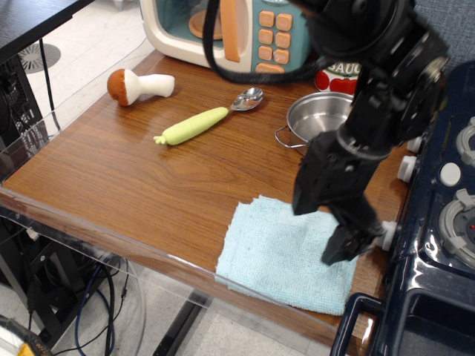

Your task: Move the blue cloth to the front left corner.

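Observation:
The blue cloth (274, 256), a pale light-blue folded terry square, lies flat at the front right of the wood-grain table, its near edge at the clear acrylic rim. My black gripper (326, 233) hangs over the cloth's right part with its fingers spread apart and nothing between them; the fingertips are at or just above the cloth. The front left corner (18, 182) of the tabletop is bare wood with the clear rim around it, far to the left of the cloth.
A steel pot (326, 122) stands behind the arm. A spoon with a green handle (200, 124) and a toy mushroom (133, 85) lie mid-left. A toy microwave (223, 30) and a tomato sauce can (343, 70) are at the back. A toy stove (445, 215) borders the right.

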{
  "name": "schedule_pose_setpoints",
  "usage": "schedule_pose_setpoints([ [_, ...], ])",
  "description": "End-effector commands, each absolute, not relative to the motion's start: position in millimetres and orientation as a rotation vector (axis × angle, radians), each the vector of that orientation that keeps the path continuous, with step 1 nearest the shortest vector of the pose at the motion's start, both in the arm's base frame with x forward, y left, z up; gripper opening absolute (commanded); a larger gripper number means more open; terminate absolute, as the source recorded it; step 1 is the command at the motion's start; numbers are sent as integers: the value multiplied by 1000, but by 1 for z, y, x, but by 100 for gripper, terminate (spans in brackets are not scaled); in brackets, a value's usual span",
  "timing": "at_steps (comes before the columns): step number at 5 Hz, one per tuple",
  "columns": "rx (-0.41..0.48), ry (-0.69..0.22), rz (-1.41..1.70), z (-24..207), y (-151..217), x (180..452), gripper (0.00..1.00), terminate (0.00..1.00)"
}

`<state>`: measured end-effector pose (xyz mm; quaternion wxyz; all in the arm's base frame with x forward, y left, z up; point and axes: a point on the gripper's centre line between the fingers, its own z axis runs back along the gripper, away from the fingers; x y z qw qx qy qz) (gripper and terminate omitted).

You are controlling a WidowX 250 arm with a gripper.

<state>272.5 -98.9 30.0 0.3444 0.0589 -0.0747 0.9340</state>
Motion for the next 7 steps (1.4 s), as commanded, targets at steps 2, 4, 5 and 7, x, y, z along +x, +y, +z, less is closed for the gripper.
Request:
schedule_pose_setpoints([
  [2, 201, -125, 2410, 2, -86, 259, 100, 0],
  [4, 153, -81, 2497, 6, -59, 262, 100, 0],
  [5, 158, -64, 2547, 4, -35, 262, 100, 0],
  [7, 190, -34, 2733, -1, 24, 254, 100, 0],
])
